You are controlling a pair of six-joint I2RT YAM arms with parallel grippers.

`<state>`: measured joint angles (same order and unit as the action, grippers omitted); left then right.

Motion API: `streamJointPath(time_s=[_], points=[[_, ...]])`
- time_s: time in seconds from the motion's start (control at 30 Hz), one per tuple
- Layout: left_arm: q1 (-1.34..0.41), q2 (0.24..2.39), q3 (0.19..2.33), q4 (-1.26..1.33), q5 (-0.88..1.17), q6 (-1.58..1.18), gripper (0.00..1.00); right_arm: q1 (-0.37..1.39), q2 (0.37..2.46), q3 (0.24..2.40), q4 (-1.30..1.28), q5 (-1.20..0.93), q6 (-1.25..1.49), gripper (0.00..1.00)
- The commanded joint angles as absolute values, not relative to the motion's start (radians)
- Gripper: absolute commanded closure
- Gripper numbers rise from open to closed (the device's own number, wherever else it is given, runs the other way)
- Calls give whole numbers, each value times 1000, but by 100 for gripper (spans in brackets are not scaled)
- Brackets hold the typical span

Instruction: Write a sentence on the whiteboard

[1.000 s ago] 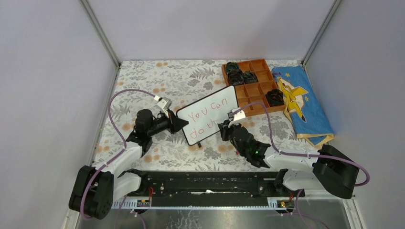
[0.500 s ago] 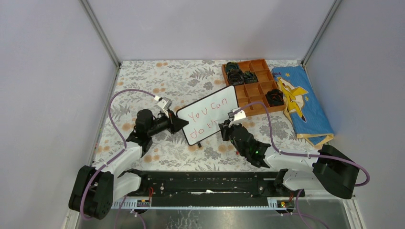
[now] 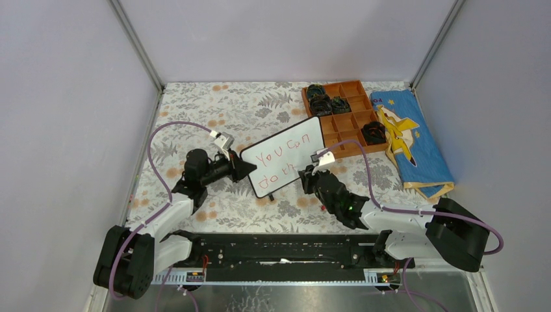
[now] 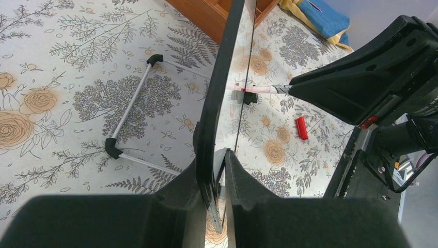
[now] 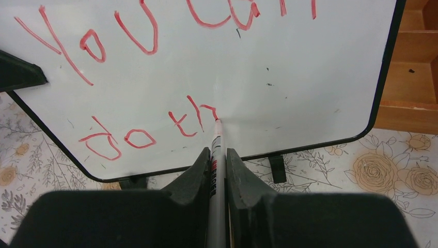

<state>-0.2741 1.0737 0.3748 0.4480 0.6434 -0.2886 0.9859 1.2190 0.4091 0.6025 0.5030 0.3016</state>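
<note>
Tray (image 3: 351, 122) compartments hold dark objects (image 3: 320, 103); left hand (image 4: 219, 155) grips whiteboard (image 3: 290, 155) edge, right hand (image 5: 218, 152) clamps marker (image 5: 216, 138) touching it.

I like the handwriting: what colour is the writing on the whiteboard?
Red writing; it shows best in the right wrist view.

We see the whiteboard (image 3: 310, 132), small, white, black-framed, rounded corners, propped on black feet mid-worktop (image 3: 214, 107), the sentence (image 5: 138, 36) in thin red letters, "You can do th", unfinished
</note>
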Motion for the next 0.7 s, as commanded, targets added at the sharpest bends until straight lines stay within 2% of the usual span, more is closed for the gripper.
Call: streamJointPath(time_s=[0.0, 0.37, 0.67], points=[[-274, 1083, 366, 354, 551, -184, 87, 977, 1192, 399, 600, 492, 317, 100], [-276, 1083, 366, 354, 550, -184, 87, 976, 1178, 387, 584, 529, 335, 100], [-276, 1089, 368, 353, 552, -184, 87, 976, 1011, 347, 622, 489, 315, 100]])
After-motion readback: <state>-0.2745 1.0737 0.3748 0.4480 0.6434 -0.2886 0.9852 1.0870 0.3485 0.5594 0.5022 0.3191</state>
